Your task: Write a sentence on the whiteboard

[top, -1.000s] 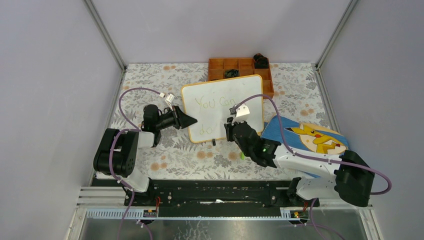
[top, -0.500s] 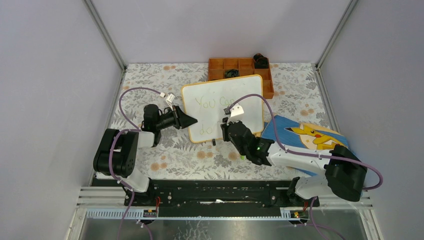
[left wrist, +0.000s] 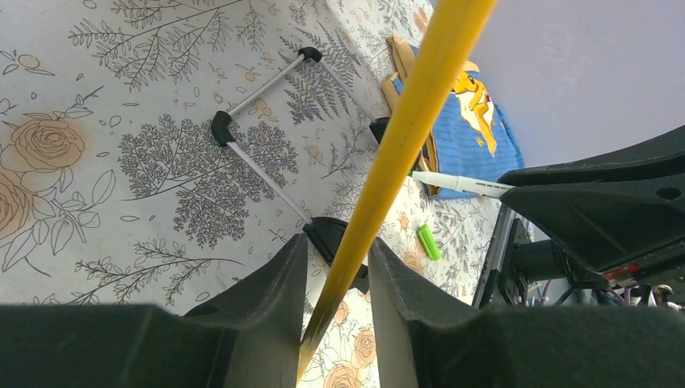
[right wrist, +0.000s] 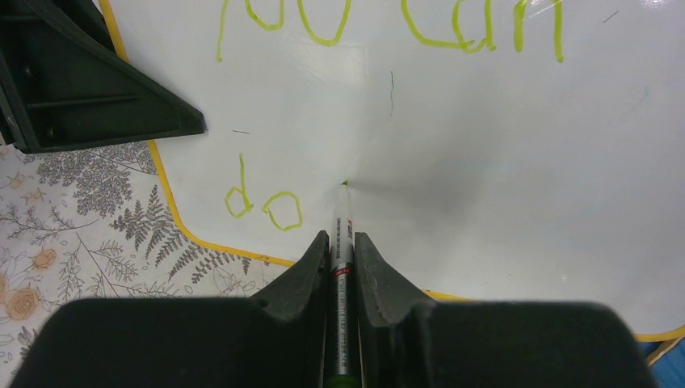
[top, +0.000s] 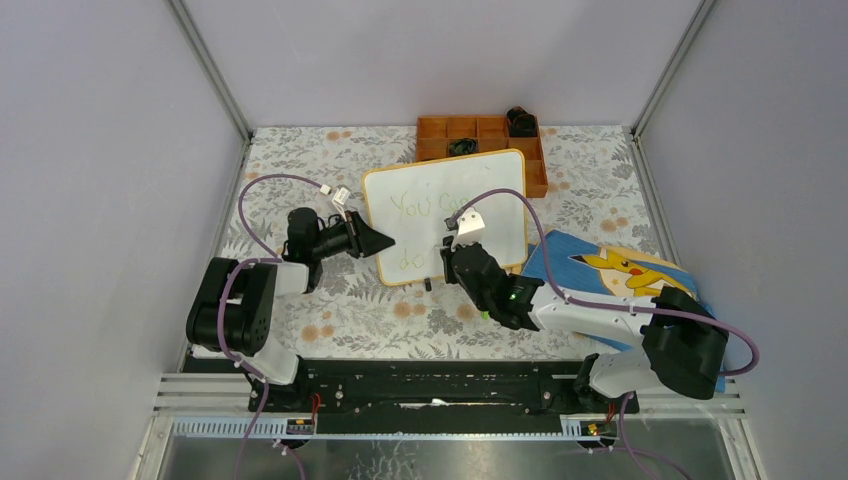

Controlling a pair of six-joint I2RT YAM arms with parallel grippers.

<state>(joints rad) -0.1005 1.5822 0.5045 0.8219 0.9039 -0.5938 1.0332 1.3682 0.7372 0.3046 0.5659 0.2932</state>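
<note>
Left gripper (left wrist: 333, 246) clamped on board (right wrist: 485, 162) frame, likely bracing it against pen pressure. Right gripper (right wrist: 341, 241) pinches marker (right wrist: 346, 212), tip touching board just right of "do". Sentence (right wrist: 241, 174) unfinished.

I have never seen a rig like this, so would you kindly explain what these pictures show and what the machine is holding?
These are two robot arms bolted side by side at the near edge of a flower-patterned table. The wide picture comes from a fixed camera above and behind them. The other two come from small cameras on each wrist, so the dark shapes at the bottom are that arm's own fingers.

The left gripper clamps the yellow edge of the whiteboard, steadying it. The right gripper holds a marker, its tip at the board just after "do". The green writing so far reads "You can do".

Also on the table are an orange tray, a blue cartoon cloth and a green cap.
</note>
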